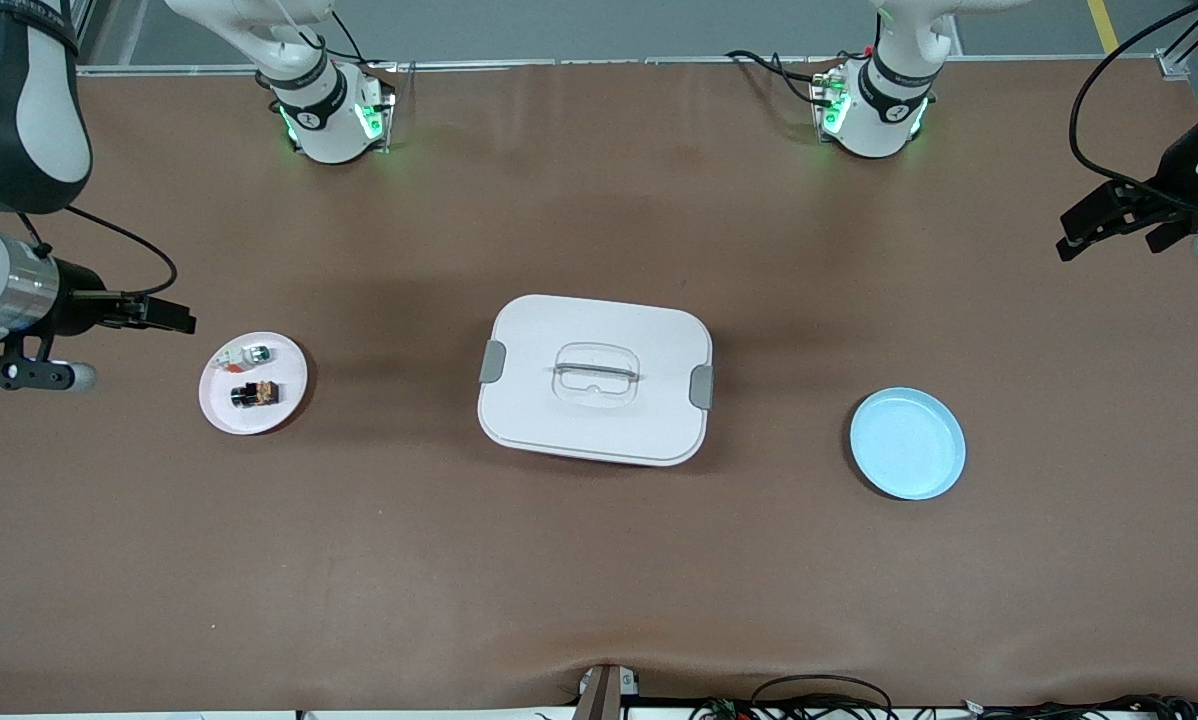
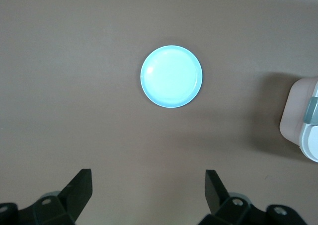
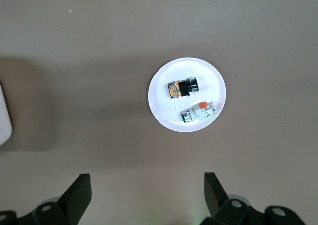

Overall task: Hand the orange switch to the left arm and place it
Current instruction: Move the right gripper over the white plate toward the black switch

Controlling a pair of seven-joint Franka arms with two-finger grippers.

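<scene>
The orange switch, a tiny black block with an orange-brown end, lies on a small pink plate toward the right arm's end of the table. It also shows in the right wrist view. My right gripper is open and empty, up in the air beside the plate; its wrist view shows bare table between the fingers. The white box with grey clips sits mid-table. My left gripper is open and empty, high over the left arm's end of the table, and in its wrist view it holds nothing.
A small white-and-green part shares the pink plate, also in the right wrist view. An empty blue plate lies toward the left arm's end, also in the left wrist view. The box corner shows there too.
</scene>
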